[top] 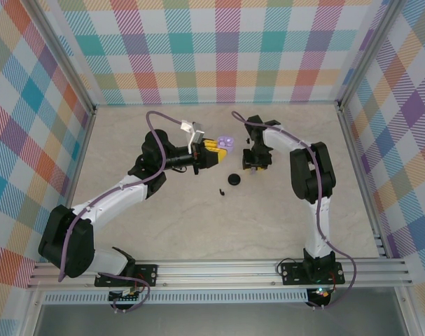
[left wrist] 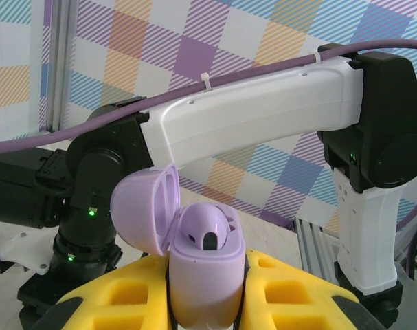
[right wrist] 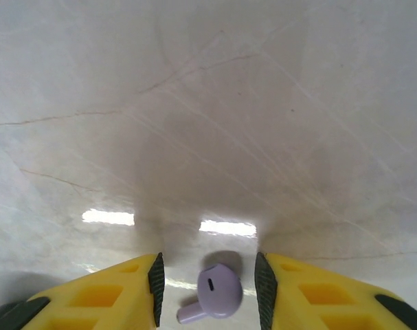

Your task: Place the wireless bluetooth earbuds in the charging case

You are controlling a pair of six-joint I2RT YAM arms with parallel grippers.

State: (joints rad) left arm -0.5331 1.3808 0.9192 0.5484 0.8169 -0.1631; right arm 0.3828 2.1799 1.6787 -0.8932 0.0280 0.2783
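Left gripper [left wrist: 207, 267] has its chunky yellow fingers [left wrist: 112, 302] pinched tight on the glossy lilac charging case [left wrist: 203, 302], bottom centre of the left wrist view. Its domed lid [left wrist: 146, 210] is flipped open and one smooth seated earbud [left wrist: 208, 230] is tucked inside. Right gripper [right wrist: 208, 269] sits with fingers spread either side of a loose lilac earbud [right wrist: 218, 292], rounded and stemmed, lying bottom centre on the shiny marble-look table [right wrist: 208, 103], black pads [right wrist: 156, 289] not touching it.

Earbud [right wrist: 218, 292] on the table [right wrist: 208, 103] between the right jaws; charging case [left wrist: 205, 275] between the left jaws
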